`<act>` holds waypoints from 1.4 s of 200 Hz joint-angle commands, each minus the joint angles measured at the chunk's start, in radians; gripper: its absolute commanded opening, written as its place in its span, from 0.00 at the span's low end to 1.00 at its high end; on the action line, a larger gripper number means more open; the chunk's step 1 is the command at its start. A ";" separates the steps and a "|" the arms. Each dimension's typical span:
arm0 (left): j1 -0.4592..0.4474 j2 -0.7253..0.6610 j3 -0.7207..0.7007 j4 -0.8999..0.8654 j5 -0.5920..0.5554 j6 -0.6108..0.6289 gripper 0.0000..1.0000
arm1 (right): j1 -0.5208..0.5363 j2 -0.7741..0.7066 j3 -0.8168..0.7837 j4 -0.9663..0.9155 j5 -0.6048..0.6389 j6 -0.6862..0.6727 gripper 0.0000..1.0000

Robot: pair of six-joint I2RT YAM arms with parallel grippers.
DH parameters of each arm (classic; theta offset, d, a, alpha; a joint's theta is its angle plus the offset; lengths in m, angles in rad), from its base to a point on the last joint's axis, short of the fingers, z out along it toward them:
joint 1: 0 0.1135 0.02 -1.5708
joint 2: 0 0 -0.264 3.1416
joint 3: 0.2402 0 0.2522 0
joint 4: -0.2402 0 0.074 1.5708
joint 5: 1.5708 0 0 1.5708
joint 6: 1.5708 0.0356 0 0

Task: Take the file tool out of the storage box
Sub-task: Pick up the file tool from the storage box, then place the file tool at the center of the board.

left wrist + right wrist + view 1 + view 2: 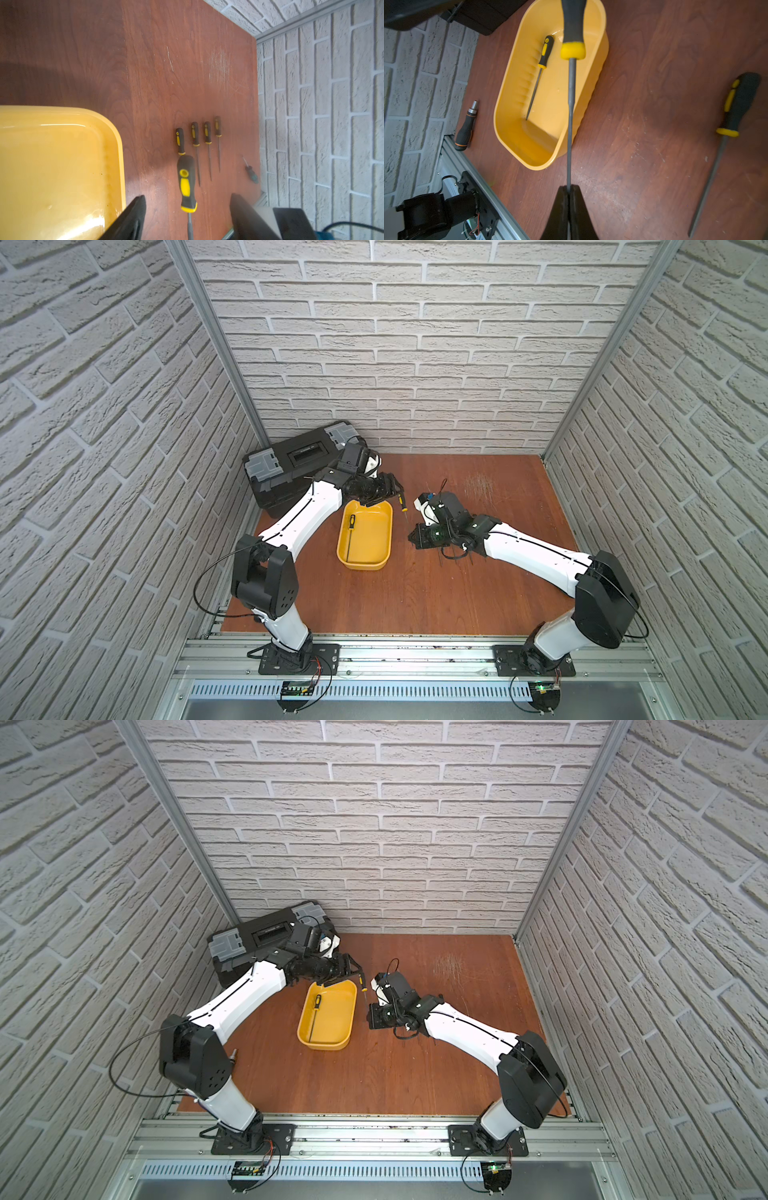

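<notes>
The yellow storage box (371, 545) (332, 1025) sits mid-table in both top views. One file tool (351, 527) (540, 73) with a black-and-yellow handle lies inside it. A second file tool (402, 503) (186, 182) (570, 116) hangs in the air just right of the box's far corner. My right gripper (568, 188) (415, 537) is shut on its thin metal blade. My left gripper (188, 197) (392, 489) is open, its fingers (135, 214) standing wide on either side of that file's handle without touching it.
A large black toolbox (299, 462) stands at the back left behind the left arm. Several more files (195, 135) lie in a row on the wooden table, beside a small screwdriver (251, 174). One file (733, 116) lies near the right gripper. A black-and-orange driver handle (466, 128) lies by the left wall.
</notes>
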 commanded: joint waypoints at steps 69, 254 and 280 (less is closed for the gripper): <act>0.059 -0.074 0.022 -0.158 -0.007 0.167 0.99 | 0.083 0.011 0.108 -0.292 0.378 0.036 0.03; 0.065 -0.117 -0.079 -0.171 -0.080 0.196 0.99 | 0.105 0.171 0.055 -0.224 0.411 0.156 0.03; 0.064 -0.117 -0.084 -0.172 -0.082 0.193 0.99 | 0.105 0.195 0.051 -0.211 0.414 0.167 0.03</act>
